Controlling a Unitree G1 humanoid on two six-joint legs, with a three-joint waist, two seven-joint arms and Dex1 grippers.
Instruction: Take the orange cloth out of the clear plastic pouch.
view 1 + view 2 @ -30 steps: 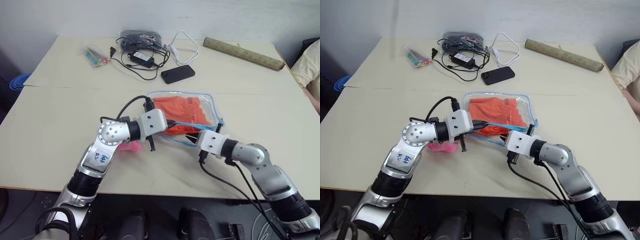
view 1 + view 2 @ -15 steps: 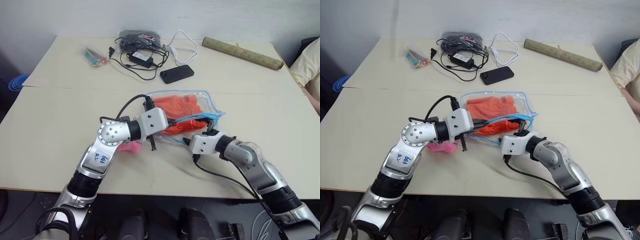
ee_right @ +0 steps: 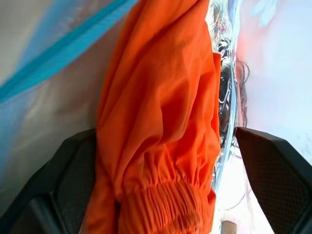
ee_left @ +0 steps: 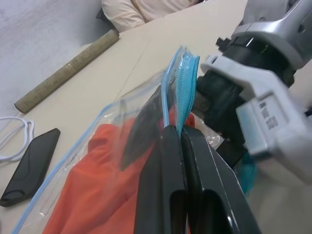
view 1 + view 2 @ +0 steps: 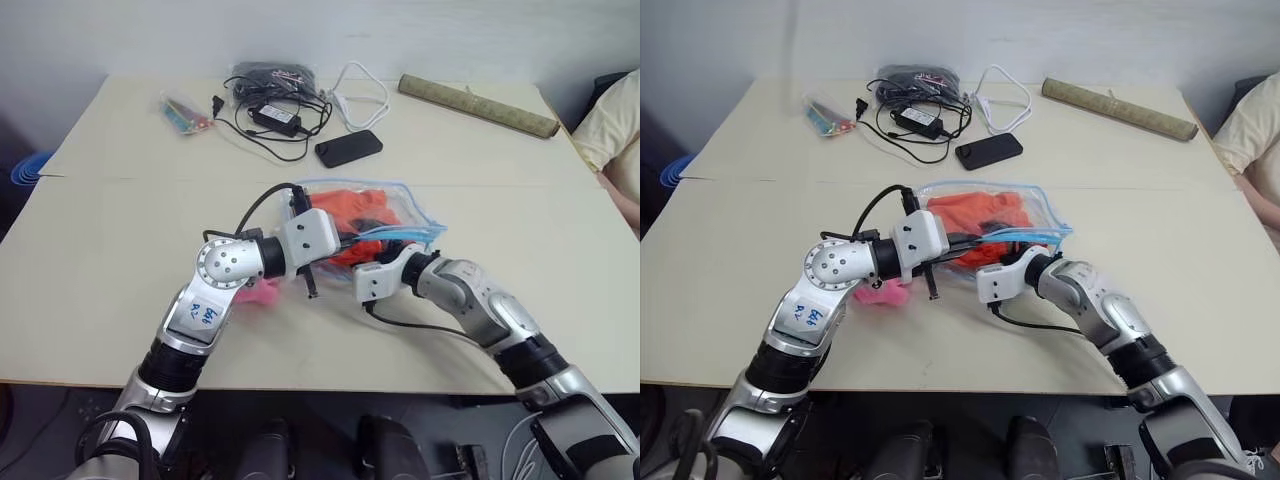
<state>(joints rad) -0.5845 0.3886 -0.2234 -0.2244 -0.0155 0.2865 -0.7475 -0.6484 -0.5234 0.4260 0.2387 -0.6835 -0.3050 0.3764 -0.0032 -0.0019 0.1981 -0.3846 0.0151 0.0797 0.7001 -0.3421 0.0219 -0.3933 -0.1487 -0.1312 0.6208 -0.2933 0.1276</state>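
The clear plastic pouch [image 5: 400, 212] with light blue trim lies at the table's middle, its near edge lifted. The orange cloth [image 5: 352, 208] is bunched inside it. My left gripper [image 4: 181, 130] is shut on the blue trim at the pouch's mouth and holds it up. My right gripper [image 3: 165, 146] reaches into the mouth from the near right. It is open, with its black fingers [image 3: 58, 195] wide apart on either side of a hanging fold of the orange cloth [image 3: 161, 97]. The right hand's white body [image 5: 370, 280] sits just below the left gripper.
A pink plush toy [image 5: 262, 293] lies under my left forearm. At the back are a black phone [image 5: 348, 148], tangled cables with an adapter [image 5: 275, 100], a white cord [image 5: 362, 92], a rolled mat [image 5: 478, 105] and a small colourful item [image 5: 185, 108]. A person's sleeve [image 5: 610, 130] shows at the right edge.
My right gripper has opened, rolled at the wrist and moved forward and left into the pouch's mouth. The pouch's near edge is bunched up more. The left gripper has kept its hold.
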